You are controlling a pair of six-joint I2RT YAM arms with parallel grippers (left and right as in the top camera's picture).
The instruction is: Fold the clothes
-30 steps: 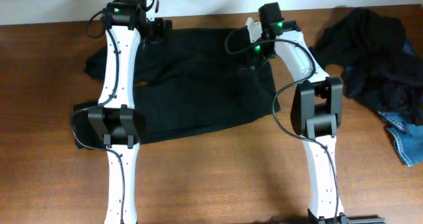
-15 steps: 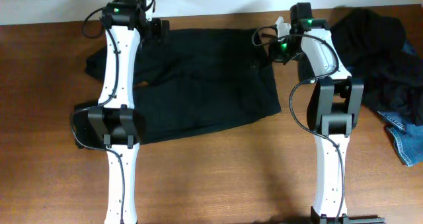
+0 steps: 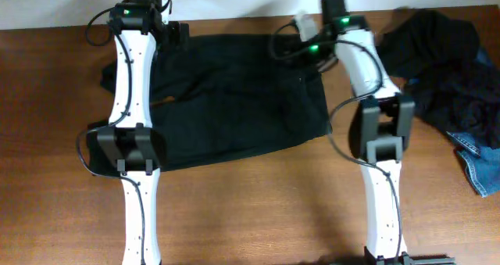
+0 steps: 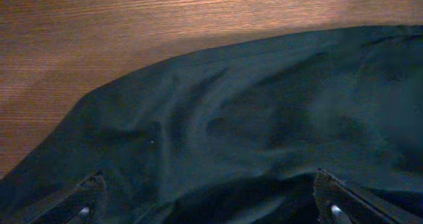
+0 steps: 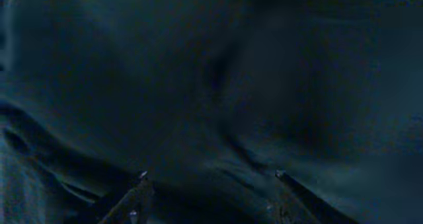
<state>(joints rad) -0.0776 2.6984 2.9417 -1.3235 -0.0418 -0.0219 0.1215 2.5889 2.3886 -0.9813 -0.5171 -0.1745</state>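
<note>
Two arms reach over one black garment (image 3: 234, 101), which lies spread and wrinkled on the table (image 3: 258, 218); all positions below are relative to this garment. At its far-left corner hangs the left gripper (image 3: 173, 32). Its jaws are spread wide above the hem and grip nothing, as the left wrist view confirms. At the far-right corner sits the right gripper (image 3: 303, 32), low over the cloth. In the right wrist view its jaws stand apart with only dark fabric beneath them and no fold visibly pinched. To the right of the garment, well apart from it, lies a heap of dark clothes (image 3: 437, 62) with a blue denim piece (image 3: 478, 167) at its near side.

The step in hand appears to be pulling the garment straight and flat. It would go best if both jaws close on the hem at matching depth. Both corners should then move apart with the edge kept taut, so it lies straight and flat.
</note>
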